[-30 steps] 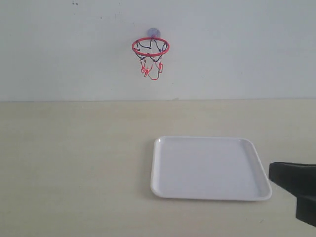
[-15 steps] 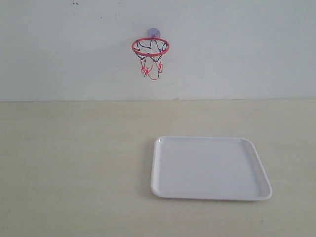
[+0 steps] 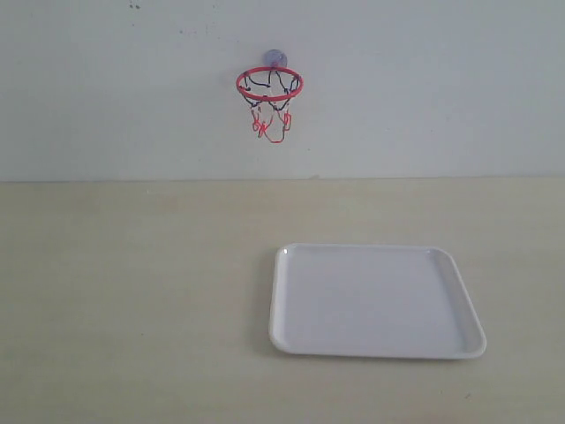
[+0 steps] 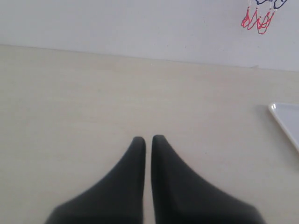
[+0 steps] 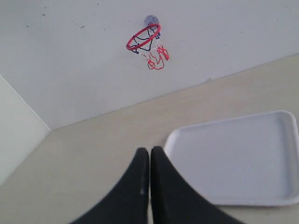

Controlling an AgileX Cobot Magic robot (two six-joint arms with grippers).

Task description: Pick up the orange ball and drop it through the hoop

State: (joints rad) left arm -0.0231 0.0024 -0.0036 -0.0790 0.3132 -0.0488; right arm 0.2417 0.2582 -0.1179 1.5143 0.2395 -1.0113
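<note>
Now | hoop (image 3: 269,84) on wall (image 3: 424,88) | left fingers (image 4: 132,161) closed | right fingers (image 5: 139,175) closed

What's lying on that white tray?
Nothing: the white tray sits bare on the table, its whole surface in view. Only what is beneath the tray is covered.

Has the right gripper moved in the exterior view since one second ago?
Yes. The right gripper withdrew from beside the white tray, out past the lower right corner.
</note>
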